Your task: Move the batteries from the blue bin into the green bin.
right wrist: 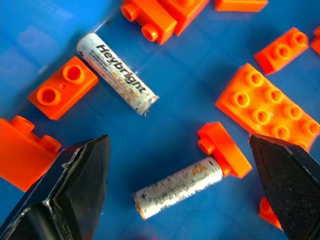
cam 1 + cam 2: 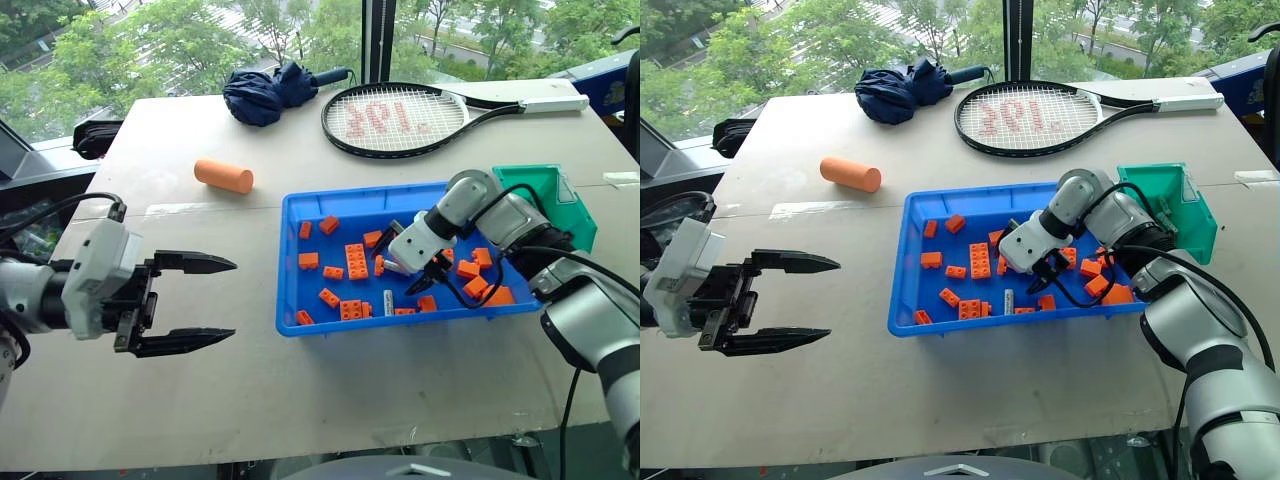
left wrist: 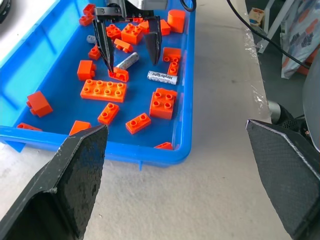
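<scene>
Right gripper (image 2: 418, 268): fingers spread wide, grasping nothing, poised low inside the blue bin (image 2: 292, 262) at centre right of the head view.
Batteries: one (image 1: 178, 194) lying between the spread fingers, its end touching an orange brick (image 1: 224, 149); another (image 1: 116, 73) just beyond; a third (image 3: 91, 38) near the far bricks.
Green bin (image 2: 570, 205): right edge, behind the arm.
Left gripper (image 2: 190, 303): released, idle at lower left.
Risk: closing fingers may catch the touching brick too, or roll the battery aside.
</scene>
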{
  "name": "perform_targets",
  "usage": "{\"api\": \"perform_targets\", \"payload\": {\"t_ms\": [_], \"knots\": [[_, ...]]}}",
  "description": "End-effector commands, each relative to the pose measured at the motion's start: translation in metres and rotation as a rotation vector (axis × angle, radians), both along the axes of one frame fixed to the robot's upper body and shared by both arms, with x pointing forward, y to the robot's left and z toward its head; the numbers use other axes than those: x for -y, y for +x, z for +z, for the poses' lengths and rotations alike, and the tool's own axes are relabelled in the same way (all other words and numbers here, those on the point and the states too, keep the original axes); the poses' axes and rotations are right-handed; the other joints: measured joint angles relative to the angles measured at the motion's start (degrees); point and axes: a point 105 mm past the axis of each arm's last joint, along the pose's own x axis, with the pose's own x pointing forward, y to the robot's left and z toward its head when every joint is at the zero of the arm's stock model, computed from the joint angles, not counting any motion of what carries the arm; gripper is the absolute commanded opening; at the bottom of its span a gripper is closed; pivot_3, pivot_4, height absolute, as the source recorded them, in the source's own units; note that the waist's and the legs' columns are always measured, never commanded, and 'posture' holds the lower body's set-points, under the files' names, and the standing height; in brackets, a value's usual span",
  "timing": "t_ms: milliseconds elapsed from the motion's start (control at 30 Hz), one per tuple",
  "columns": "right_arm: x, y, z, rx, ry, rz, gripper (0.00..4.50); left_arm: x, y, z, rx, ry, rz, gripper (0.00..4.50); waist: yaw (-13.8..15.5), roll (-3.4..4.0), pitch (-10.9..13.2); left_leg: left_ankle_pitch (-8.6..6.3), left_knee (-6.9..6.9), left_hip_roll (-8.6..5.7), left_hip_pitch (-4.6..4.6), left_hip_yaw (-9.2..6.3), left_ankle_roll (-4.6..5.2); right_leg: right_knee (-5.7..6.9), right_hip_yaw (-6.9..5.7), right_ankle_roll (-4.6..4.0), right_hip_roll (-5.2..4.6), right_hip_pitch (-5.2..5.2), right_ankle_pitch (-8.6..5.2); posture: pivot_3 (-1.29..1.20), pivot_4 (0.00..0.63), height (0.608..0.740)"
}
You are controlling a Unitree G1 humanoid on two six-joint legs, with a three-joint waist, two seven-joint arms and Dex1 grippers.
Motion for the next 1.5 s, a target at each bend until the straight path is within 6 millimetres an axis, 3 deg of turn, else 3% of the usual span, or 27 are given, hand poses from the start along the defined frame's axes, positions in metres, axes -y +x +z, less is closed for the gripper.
{"api": "perform_targets", "payload": {"t_ms": [33,467,567,667,800,1033,1133,1333,1500], "knots": [[-0.006,-0.009,0.007,-0.01,-0.029,0.092,4.45,0.0,-0.006,0.008,0.043,0.009,0.007,4.5,0.01,0.0,0.0,0.0,0.0,0.0,0.0,0.0,0.0,0.0,0.0,0.0,0.0,0.0,0.0,0.0,0.15,0.74],[-0.008,-0.027,-0.007,-0.06,-0.127,0.197,4.45,0.0,-0.007,0.008,0.049,0.008,0.026,4.5,0.05,0.03,0.02,0.0,-0.02,0.0,0.02,-0.03,-0.03,0.01,-0.03,-0.01,0.01,0.0,0.0,0.0,0.15,0.74],[-0.007,-0.028,-0.01,-0.069,-0.139,0.2,3.61,0.001,-0.009,0.009,0.037,-0.004,0.014,4.5,0.06,0.03,0.02,0.0,-0.02,0.0,0.02,-0.03,-0.03,0.02,-0.04,-0.01,0.01,0.0,0.0,0.0,0.15,0.74],[-0.007,-0.029,-0.012,-0.075,-0.149,0.199,1.96,0.0,-0.01,0.009,0.024,-0.013,0.007,4.5,0.06,0.03,0.01,0.0,-0.02,0.01,0.03,-0.03,-0.03,0.03,-0.04,-0.01,0.01,0.0,0.0,0.0,0.15,0.74],[-0.006,-0.029,-0.013,-0.076,-0.168,0.2,0.13,-0.002,-0.01,0.008,0.025,-0.006,0.01,4.5,0.04,0.03,0.02,0.0,-0.02,0.02,0.04,-0.03,-0.05,0.03,-0.03,-0.01,0.03,0.0,0.0,0.0,0.15,0.74],[-0.01,-0.031,-0.013,-0.082,-0.159,0.207,0.05,-0.002,-0.01,0.008,0.027,-0.008,0.01,4.5,0.06,0.03,0.01,0.0,-0.02,0.02,0.04,-0.03,-0.05,0.03,-0.03,-0.01,0.03,0.01,0.0,0.0,0.15,0.74],[-0.012,-0.03,-0.004,-0.096,-0.11,0.178,0.05,-0.001,-0.009,0.009,0.025,-0.01,0.004,4.5,0.06,0.03,0.02,0.0,-0.02,0.02,0.04,-0.03,-0.06,0.03,-0.03,-0.01,0.03,0.01,0.0,0.0,0.15,0.74],[-0.013,-0.03,0.036,-0.158,0.082,0.037,0.05,0.006,-0.003,0.014,0.042,-0.038,-0.035,4.5,0.34,0.14,0.1,0.0,-0.02,0.02,-0.01,-0.06,-0.06,0.01,-0.06,-0.02,0.02,-0.02,0.0,0.0,0.15,0.74],[0.007,-0.025,0.068,-0.137,0.244,-0.156,0.05,0.02,0.008,0.026,0.082,-0.102,-0.099,4.5,0.94,0.15,0.11,-0.01,0.0,0.02,-0.04,-0.11,-0.06,0.0,-0.07,-0.02,-0.02,-0.01,0.0,0.0,0.15,0.74]]}}
